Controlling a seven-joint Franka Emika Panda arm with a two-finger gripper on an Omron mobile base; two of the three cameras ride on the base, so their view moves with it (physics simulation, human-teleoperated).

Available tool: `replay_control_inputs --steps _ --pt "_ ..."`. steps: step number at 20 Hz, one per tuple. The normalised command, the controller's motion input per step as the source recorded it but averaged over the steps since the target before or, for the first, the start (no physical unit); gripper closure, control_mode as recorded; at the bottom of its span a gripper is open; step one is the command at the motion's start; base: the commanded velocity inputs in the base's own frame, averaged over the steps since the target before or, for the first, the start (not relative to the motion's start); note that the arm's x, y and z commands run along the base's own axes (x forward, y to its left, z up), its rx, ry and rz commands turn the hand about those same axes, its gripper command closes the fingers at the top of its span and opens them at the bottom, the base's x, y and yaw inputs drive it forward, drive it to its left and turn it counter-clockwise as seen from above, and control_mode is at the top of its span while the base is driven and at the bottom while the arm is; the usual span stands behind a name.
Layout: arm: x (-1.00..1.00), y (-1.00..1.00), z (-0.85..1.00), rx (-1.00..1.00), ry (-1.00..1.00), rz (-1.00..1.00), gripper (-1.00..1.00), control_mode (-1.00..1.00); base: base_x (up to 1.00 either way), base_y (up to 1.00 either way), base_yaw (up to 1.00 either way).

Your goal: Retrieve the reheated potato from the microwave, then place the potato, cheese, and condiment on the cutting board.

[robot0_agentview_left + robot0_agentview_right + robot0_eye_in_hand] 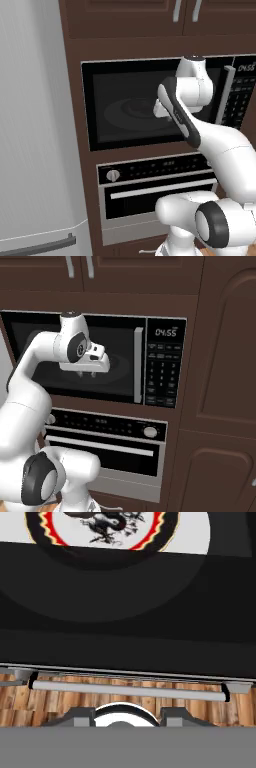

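The microwave is built into the dark wood wall, its dark glass door closed. Its silver vertical handle runs beside the keypad. My gripper hangs in front of the door glass, left of the handle, pointing downward. Its fingers are wide apart with nothing between them. The potato is hidden behind the closed door. The cheese, the condiment and the cutting board are out of view.
Below the microwave sits a knobbed oven with a horizontal silver handle; wooden floor shows beneath it in the hand view. A tall grey fridge stands to the left. Brown cabinet doors fill the right.
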Motion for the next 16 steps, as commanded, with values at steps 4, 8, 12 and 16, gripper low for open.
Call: replay_control_inputs --steps 4,8,12,16 --pt "-0.16 -0.02 0.00 0.00 -0.09 0.01 -1.00 -1.00 0.00 0.00 0.00" --pt "-0.40 -0.25 0.03 0.01 -0.42 0.00 -1.00 -1.00 0.00 0.00 0.00" --pt "-0.34 -0.42 0.11 0.00 -0.38 0.00 -1.00 -1.00 0.00 0.00 0.00" --pt "-0.27 -0.47 0.15 0.04 -0.12 -0.03 -1.00 -1.00 0.00 0.00 0.00"
